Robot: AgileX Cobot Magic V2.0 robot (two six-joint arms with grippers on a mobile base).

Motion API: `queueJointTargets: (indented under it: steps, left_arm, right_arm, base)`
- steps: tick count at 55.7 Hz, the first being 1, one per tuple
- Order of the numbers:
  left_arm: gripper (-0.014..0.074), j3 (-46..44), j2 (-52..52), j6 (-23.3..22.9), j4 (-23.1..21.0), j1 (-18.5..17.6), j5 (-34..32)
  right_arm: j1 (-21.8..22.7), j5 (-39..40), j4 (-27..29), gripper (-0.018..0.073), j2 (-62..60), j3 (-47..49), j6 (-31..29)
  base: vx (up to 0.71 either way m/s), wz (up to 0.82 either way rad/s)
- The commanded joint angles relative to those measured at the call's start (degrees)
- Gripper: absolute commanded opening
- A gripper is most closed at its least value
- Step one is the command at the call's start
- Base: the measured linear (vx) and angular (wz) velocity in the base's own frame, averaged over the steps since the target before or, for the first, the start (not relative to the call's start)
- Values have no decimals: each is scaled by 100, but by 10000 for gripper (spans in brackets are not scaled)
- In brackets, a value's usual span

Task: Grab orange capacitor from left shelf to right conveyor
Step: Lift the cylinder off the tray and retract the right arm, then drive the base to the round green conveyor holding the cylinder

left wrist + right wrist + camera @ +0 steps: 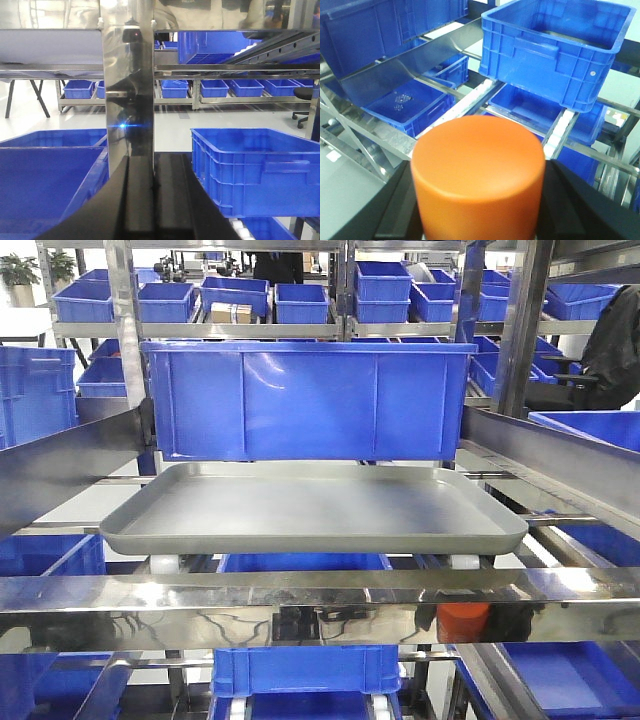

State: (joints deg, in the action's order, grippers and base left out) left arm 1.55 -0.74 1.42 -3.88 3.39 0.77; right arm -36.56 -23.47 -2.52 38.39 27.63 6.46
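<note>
Blue bins and polished steel rails fill every view, with more racks behind. Nearest the right wrist camera, the orange capacitor (477, 170) stands upright in the right pincer (479, 207), whose black fingers (580, 200) press on its 2 sides, clamped on it. From the front, the orange capacitor (465, 621) shows only as a reflection on the front rail of the left shelf (300, 605), below and right of the grey tray (310, 505) and the big blue bin (305, 400). The left pincer (150, 210) faces a steel upright (127, 100); I cannot tell how far it is open. The grasp looks made, so carrying is in hand. Next, the cylinder must clear the rails and swing right to the conveyor, which no view shows.
</note>
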Motion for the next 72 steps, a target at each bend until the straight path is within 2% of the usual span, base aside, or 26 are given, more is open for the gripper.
queueJointTargets:
  steps: [1,45,72]
  left_arm:
    - [-6,186,-66,9,-30,-34,-465]
    - [-6,186,-66,9,-30,-34,-465]
    - [-6,186,-66,9,-30,-34,-465]
  right_arm:
    - [6,431,-79,324,-28,155,-21]
    - [6,411,-80,323,-28,155,-21]
    - [6,406,-80,323,-28,155,-21]
  base:
    - [0,0]
    - [0,2]
    - [-14,55]
